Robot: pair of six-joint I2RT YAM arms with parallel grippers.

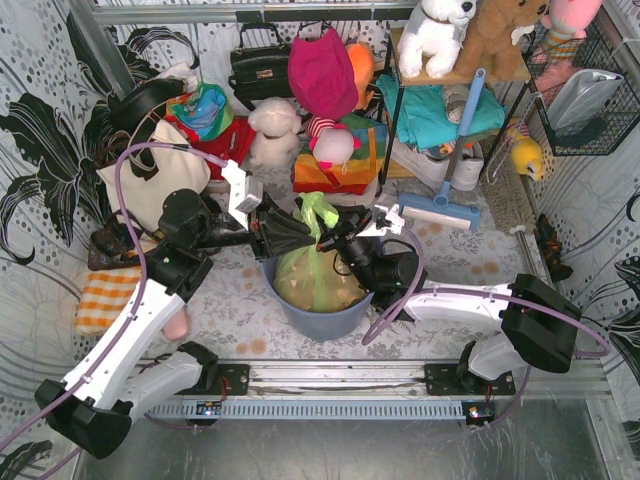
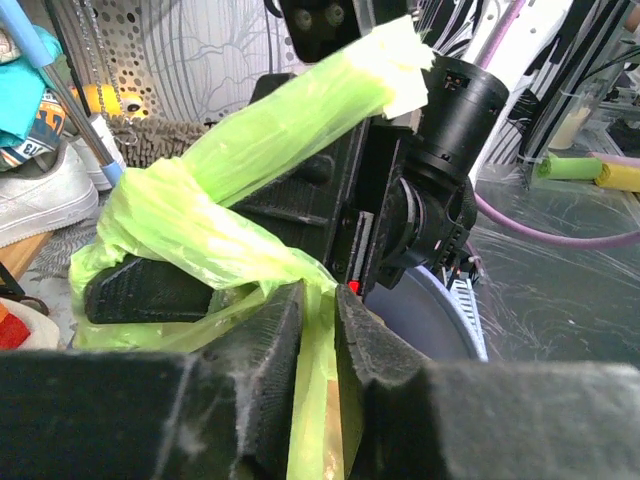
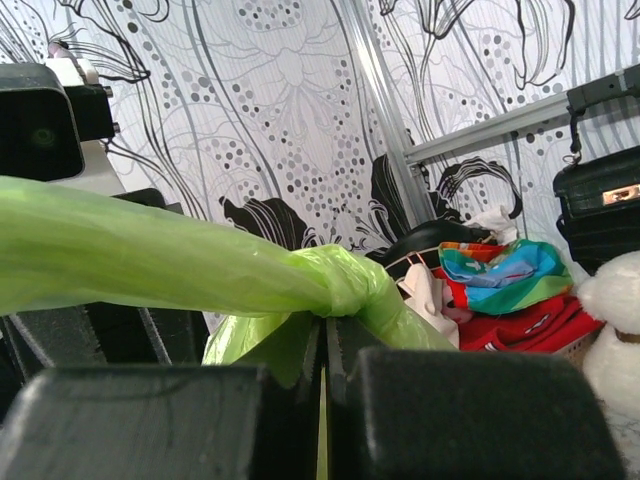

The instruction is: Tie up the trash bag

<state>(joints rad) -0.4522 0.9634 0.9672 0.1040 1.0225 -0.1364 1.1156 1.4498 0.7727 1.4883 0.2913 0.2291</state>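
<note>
L gripper [image 2: 318, 330] & R gripper [image 3: 323, 370] met nearly tip to tip right over the blue bin [image 1: 320, 322], both at the neck of the trash bag [image 1: 312, 275]. The bag's body sat in the bin directly below both tools, w/ brown paper showing thru the film. Its neck was drawn up into the space btwn the two sets of fingers.

R gripper: clenched on the bag, pads pressed together w/ only a hairline of green film showing btwn them. Just above its tips sat a bunched knot [image 3: 345, 285]. From there a thick twisted rope of film ran off to the tool's left in its wrist view.

L gripper: jaws narrowly apart, w/ a flat strip of film running down thru the gap. Couldn't tell whether it pinched that strip or only sat around it. Just ahead of its tips the film wrapped a black finger [image 2: 150, 290]. A rolled tail went up & over the R gripper's housing, ending in a pale tip.

Cream tote bag [image 1: 150, 185] lay well off on the L arm's outer side. Black handbag [image 3: 600, 200] was far ahead of the R tool, to its right. White shoe [image 2: 45, 190] was off to the left of the L fingers.
</note>
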